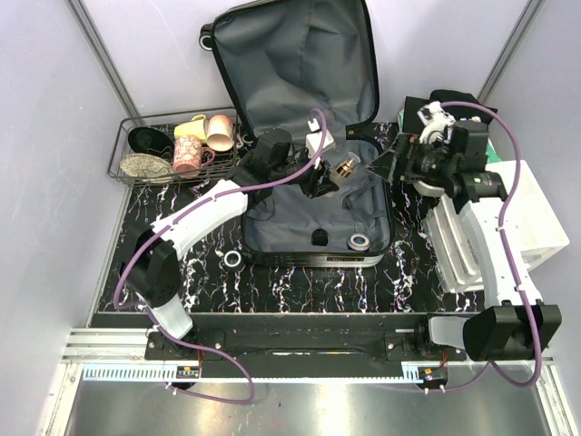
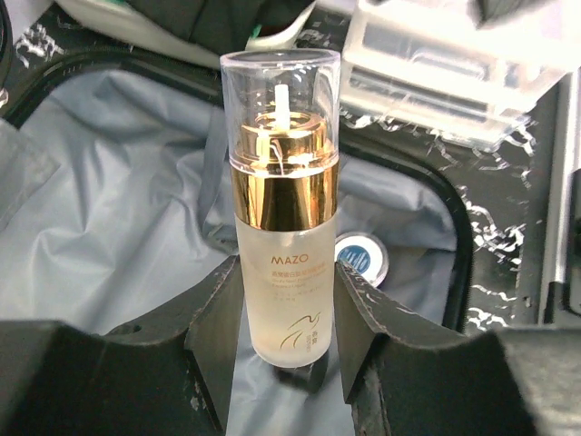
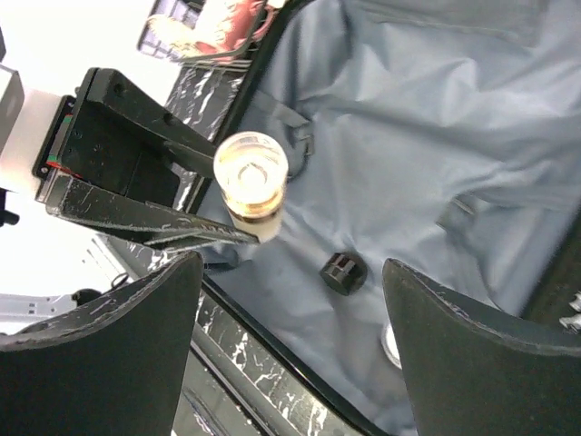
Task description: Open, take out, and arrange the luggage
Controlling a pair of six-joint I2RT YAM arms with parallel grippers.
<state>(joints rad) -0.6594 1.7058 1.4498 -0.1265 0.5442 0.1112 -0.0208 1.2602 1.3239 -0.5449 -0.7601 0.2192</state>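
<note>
The luggage [image 1: 290, 54] lies open mid-counter [image 1: 300, 286], its long axis running near to far, with the lid raised at the far end. The left end effector [image 2: 289, 300] clamps a gold-collared bottle [image 2: 283, 182] over the lining. The right end effector [image 3: 290, 300] is spread wide at the luggage's right edge.

1. The top view looks steeply down from above and behind the arm bases. It is far enough back to take in the table [image 1: 300, 282], the open luggage [image 1: 290, 82] and both arms.
2. The left wrist view sits just behind the left jaws and looks along them, close on a spray bottle [image 2: 283, 227], with white bins [image 2: 436, 73] beyond.
3. The right wrist view looks down past the right jaws into the luggage lining from near above.
4. All three views share the spray bottle and the grey lining. The right wrist view also takes in the left jaws.
</note>
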